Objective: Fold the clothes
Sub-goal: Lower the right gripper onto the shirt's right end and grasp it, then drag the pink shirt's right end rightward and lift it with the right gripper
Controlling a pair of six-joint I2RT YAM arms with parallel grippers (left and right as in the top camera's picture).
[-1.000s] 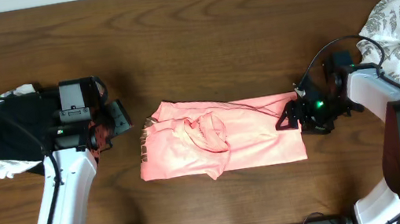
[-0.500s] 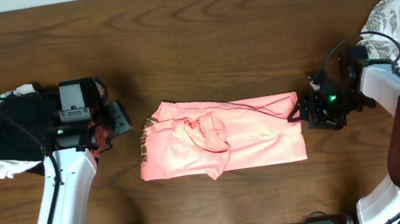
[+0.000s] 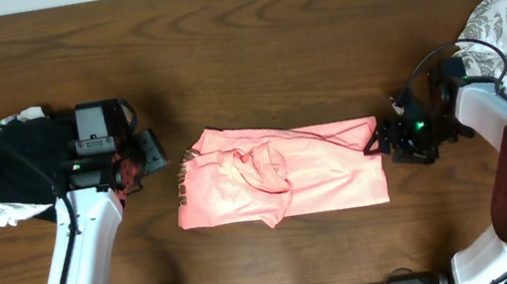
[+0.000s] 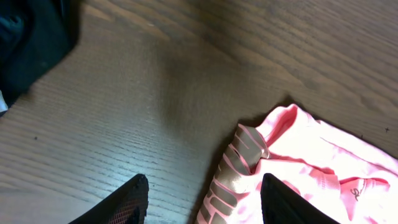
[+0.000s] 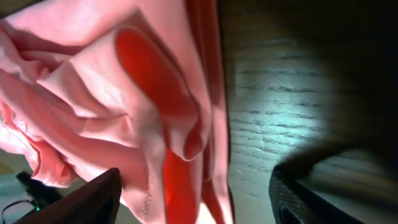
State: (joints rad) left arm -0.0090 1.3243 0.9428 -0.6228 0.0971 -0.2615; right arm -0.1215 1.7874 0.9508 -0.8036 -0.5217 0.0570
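Left end effector (image 4: 203, 186): you see it open, empty, above the bench (image 4: 124, 112).
Right end effector (image 5: 196, 180): open; T-shirt (image 3: 319, 177) edge between its fingers, ungripped.

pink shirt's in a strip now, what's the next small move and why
Probably ease the right tool onto the right edge of the pink T-shirt and pinch it, to fold that end over. The shirt lies as a rumpled strip; the left tool hangs open over the table short of the left edge, and the right tool is open at the other end, empty.
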